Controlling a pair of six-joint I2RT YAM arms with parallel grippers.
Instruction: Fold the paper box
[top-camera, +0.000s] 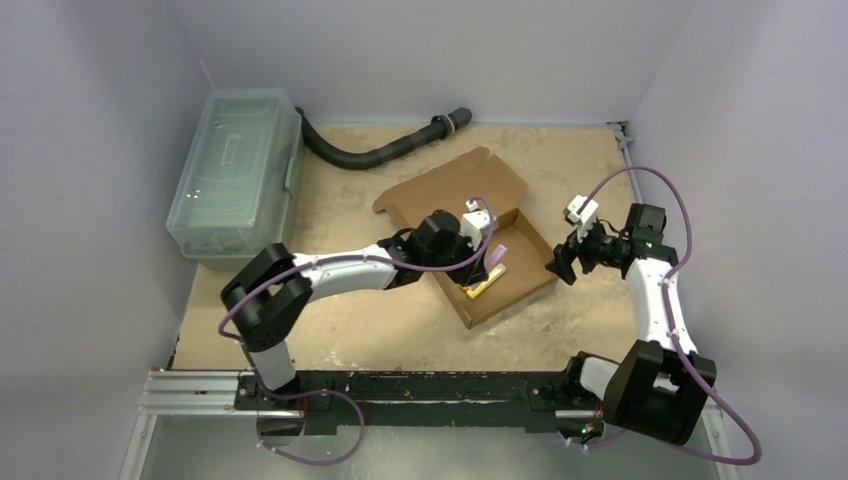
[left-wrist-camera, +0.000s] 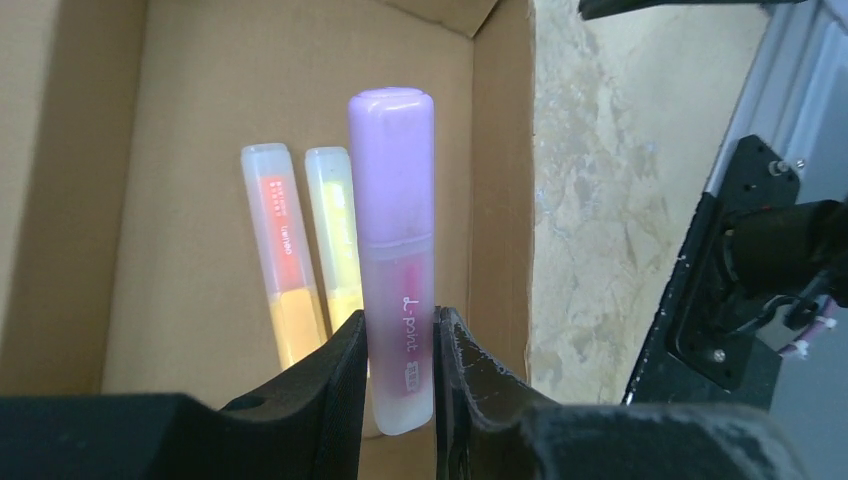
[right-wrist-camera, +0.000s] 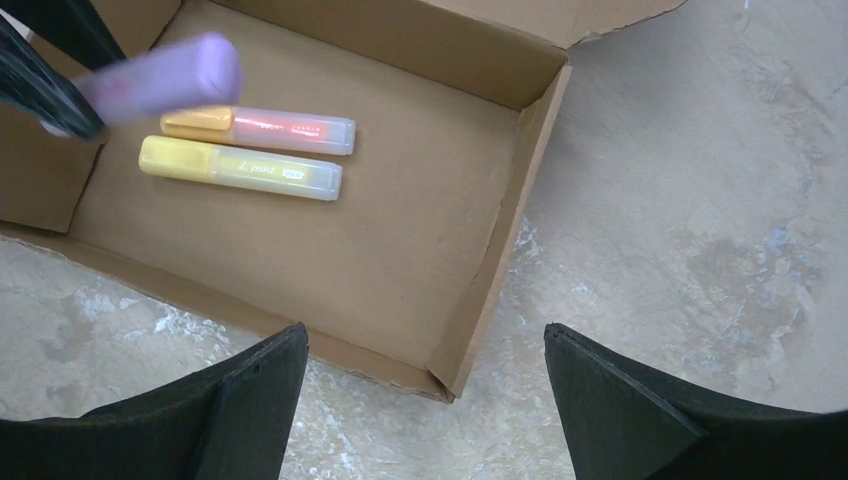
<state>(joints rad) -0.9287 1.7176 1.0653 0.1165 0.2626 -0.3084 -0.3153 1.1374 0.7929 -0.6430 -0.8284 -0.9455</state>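
- Plain brown corrugated cardboard paper box (top-camera: 525, 255): mid-desk, between the two arms. Shallow tray with walls standing; lid flap lying open toward the far left, not yet closed.
- Beige mottled desk (top-camera: 400, 330): carrying the box.
- Orange translucent plastic highlighter (right-wrist-camera: 260, 128) and yellow translucent plastic highlighter (right-wrist-camera: 240, 168): flat on the box floor, side by side.
- Purple-capped translucent plastic highlighter (left-wrist-camera: 392, 200): gripped near its tail end, cap pointing away from the jaws, over the box floor beside the yellow one. Contact with the floor not discernible.
- Left jaws: narrowed onto the purple highlighter's barrel, one pad on each side.
- Right jaws: spread wide, holding nothing, hovering at the box's right corner.
- Step in hand, as judged: loading contents into the formed tray ahead of closure.
- Next move, as judged: set the purple highlighter down beside the pair, release, and lift clear of the walls. After that, swing the lid over from the far left and tuck it in, with the right wall steadied.
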